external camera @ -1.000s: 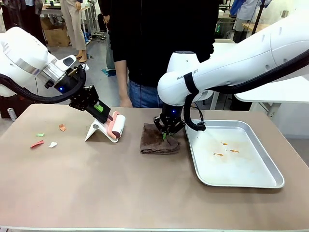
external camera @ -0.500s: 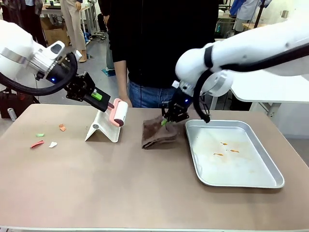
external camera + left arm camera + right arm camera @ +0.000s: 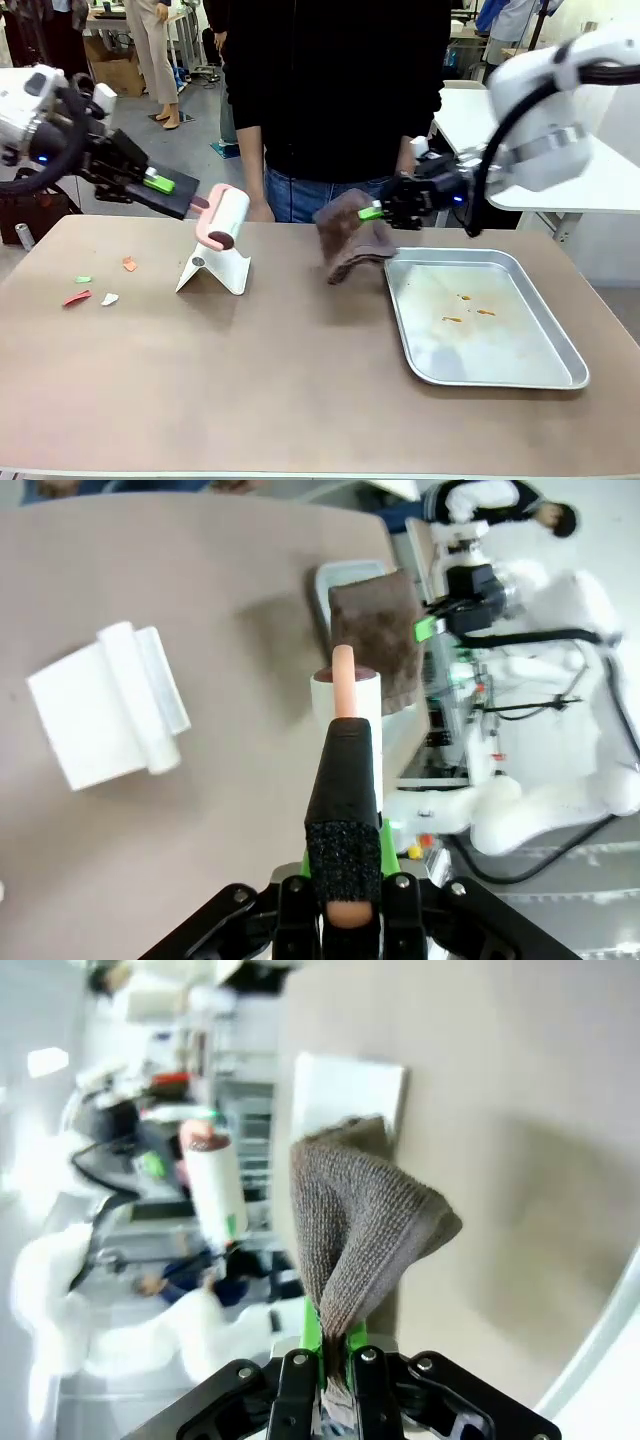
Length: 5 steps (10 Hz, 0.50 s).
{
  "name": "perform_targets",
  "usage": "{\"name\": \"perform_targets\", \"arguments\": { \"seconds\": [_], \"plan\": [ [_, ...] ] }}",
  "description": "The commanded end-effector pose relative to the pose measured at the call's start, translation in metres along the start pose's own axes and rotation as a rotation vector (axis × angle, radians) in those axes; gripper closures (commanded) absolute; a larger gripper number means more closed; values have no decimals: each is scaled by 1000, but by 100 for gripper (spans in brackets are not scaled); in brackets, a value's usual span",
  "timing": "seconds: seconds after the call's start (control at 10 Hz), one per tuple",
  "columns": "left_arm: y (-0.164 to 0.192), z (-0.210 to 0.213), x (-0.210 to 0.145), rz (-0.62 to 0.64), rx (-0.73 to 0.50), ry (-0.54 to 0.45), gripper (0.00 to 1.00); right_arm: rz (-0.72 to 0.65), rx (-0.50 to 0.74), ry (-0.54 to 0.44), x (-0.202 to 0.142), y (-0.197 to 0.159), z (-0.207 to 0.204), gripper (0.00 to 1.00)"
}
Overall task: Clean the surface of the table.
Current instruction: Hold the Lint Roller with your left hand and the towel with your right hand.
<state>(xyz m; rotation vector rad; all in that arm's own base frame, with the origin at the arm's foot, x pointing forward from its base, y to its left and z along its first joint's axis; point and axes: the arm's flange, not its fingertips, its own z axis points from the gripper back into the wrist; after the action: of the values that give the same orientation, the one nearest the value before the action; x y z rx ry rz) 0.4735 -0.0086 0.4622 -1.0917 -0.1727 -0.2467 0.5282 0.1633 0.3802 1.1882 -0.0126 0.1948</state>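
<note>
The tan table (image 3: 260,390) lies under the silver metal tray (image 3: 500,381) and stretches well to the tray's left. Above the tray's far-left corner, the right claw (image 3: 376,211) is clamped on a brown towel (image 3: 352,248) that hangs lifted. Farther left of the tray, the left claw (image 3: 158,184) is closed on the handle of a lint roller (image 3: 222,217), held just above a white stand (image 3: 216,273). Coloured paper scraps (image 3: 90,290) lie well left of the tray, beyond the stand. Small orange bits (image 3: 467,309) lie inside the tray.
</note>
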Motion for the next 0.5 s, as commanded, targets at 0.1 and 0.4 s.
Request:
{"name": "perform_targets", "arguments": {
  "seconds": [0.1, 0.4],
  "plan": [
    [6, 72, -31, 75, -149, -165, 100, -7, 214, 80, -53, -16, 79, 100],
    [35, 155, -60, 306, -299, -172, 100, -90, 342, -44, -103, -19, 188, 100]
  ]
}}
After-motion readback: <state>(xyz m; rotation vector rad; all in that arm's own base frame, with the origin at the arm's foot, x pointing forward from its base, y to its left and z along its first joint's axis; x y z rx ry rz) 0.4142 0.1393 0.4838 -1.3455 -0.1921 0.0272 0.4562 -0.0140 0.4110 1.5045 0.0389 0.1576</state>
